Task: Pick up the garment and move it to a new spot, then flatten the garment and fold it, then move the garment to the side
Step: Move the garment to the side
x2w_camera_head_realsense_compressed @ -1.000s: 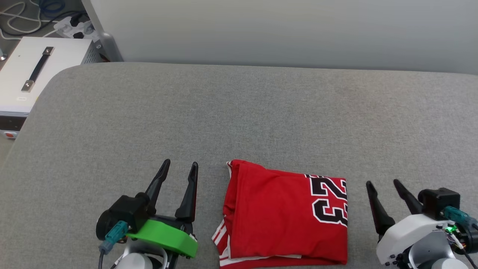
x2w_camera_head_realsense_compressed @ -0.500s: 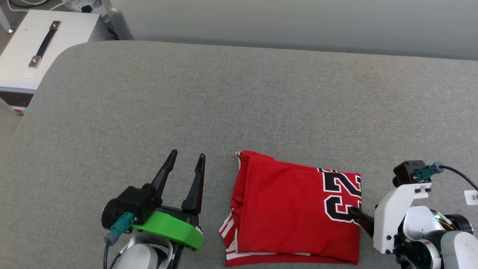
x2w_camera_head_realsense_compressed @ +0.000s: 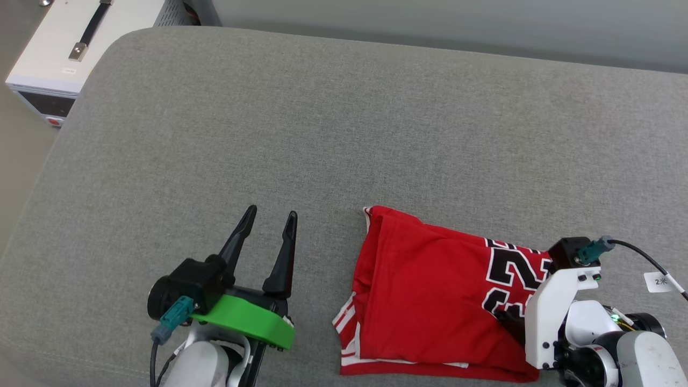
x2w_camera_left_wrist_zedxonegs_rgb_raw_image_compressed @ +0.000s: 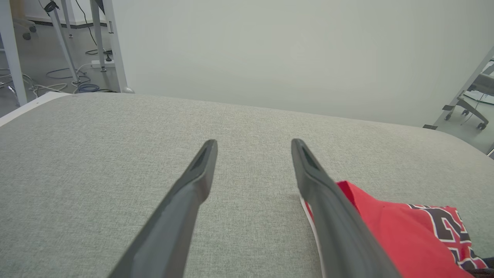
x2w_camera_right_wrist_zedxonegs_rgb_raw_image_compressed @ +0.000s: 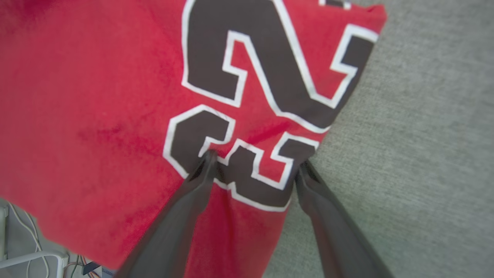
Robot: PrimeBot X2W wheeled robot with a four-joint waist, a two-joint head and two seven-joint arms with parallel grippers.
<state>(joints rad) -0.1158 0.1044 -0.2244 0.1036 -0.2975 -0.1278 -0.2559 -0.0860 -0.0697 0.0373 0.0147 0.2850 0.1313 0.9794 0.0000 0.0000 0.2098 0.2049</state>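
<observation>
The garment [x2w_camera_head_realsense_compressed: 430, 290] lies folded into a red rectangle near the front edge of the grey padded surface [x2w_camera_head_realsense_compressed: 322, 134], with black white-outlined lettering at its right end and striped trim at its lower left. My right gripper [x2w_camera_right_wrist_zedxonegs_rgb_raw_image_compressed: 257, 159] points down at that right end, open. One finger [x2w_camera_right_wrist_zedxonegs_rgb_raw_image_compressed: 200, 177] rests on the lettering and the other stands at the garment's edge. Its white wrist housing [x2w_camera_head_realsense_compressed: 553, 306] covers most of the fingers in the head view. My left gripper [x2w_camera_head_realsense_compressed: 271, 211] stands open and empty to the left of the garment [x2w_camera_left_wrist_zedxonegs_rgb_raw_image_compressed: 386, 231], apart from it.
A white box with a black handle [x2w_camera_head_realsense_compressed: 70, 48] sits on the floor past the surface's far left corner. A pale wall runs behind the surface. Cables and table legs [x2w_camera_left_wrist_zedxonegs_rgb_raw_image_compressed: 77, 58] show on the floor at the far left.
The camera has tilted down and to the left. My right gripper has turned from pointing forward beside the garment to pointing down over its right end. The left gripper has kept its pose.
</observation>
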